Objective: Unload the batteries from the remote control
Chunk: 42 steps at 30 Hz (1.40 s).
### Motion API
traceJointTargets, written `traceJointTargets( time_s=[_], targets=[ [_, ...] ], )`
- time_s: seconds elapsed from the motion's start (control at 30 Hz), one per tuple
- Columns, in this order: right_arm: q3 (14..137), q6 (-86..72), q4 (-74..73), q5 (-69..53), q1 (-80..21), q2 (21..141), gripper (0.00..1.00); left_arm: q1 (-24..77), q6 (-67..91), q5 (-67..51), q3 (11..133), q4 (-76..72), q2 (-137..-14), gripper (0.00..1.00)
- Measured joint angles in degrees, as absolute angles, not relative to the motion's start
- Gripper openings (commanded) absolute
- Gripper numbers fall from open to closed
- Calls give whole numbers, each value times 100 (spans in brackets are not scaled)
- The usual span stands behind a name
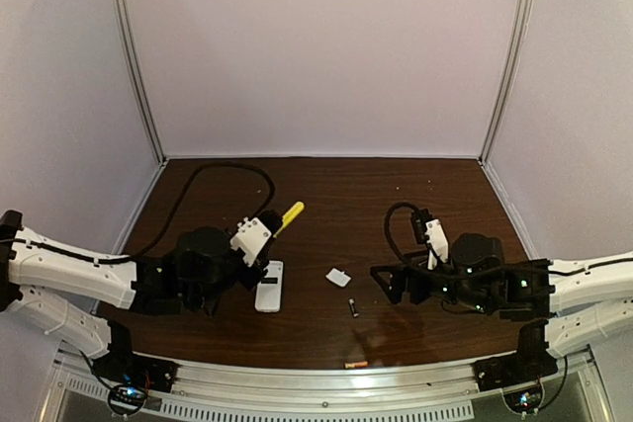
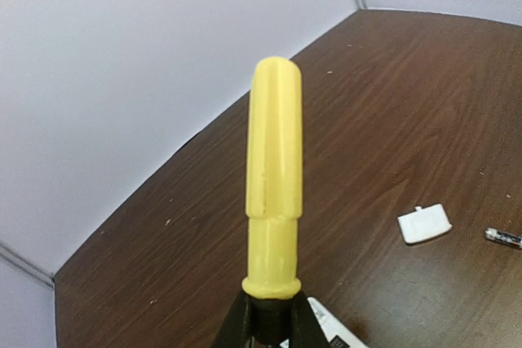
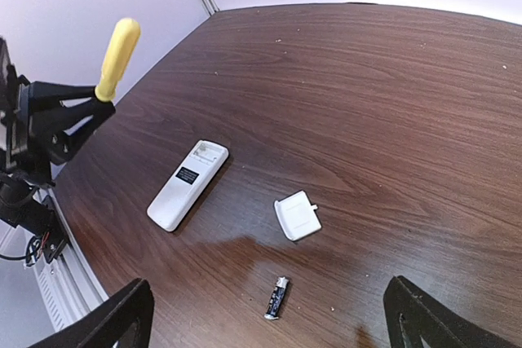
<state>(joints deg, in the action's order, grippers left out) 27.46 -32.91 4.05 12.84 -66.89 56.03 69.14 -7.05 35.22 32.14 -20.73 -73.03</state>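
Robot body: left arm (image 1: 69, 269) and right arm (image 1: 588, 284), white link shells joined by black joint housings. A black cable (image 1: 223, 167) loops behind each wrist. Small green lights (image 1: 450, 289) dot the right wrist. The right end effector fingers (image 3: 122, 315) are black, wedge-shaped.

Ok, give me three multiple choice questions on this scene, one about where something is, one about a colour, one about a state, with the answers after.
1. The cover lies:
A. on the table, apart from the remote
B. on top of the remote
C. in a pincer

2. The screwdriver handle is:
A. red
B. blue
C. yellow

3. The right pincer is:
A. shut on the cover
B. open, holding nothing
C. shut on the remote

Answers:
1 A: bare wood shows between cover and remote.
2 C: the handle is plainly yellow in every view.
3 B: its fingers stand wide apart, gripping nothing.
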Motion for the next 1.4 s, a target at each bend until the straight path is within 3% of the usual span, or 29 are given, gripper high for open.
traceJointTargets(
  time_s=[0.43, 0.83, 1.4],
  targets=[
    [2694, -3282, 405, 1431, -6687, 5561, 100, 5019, 2003, 3854, 3221, 156, -5614, 0],
    [2694, -3277, 403, 1487, -6685, 5577, 100, 3795, 3006, 3223, 2976, 819, -6626, 0],
    [2694, -3275, 370, 1551, -6683, 5664, 100, 3420, 3398, 2440, 2932, 797, -7741, 0]
  ],
)
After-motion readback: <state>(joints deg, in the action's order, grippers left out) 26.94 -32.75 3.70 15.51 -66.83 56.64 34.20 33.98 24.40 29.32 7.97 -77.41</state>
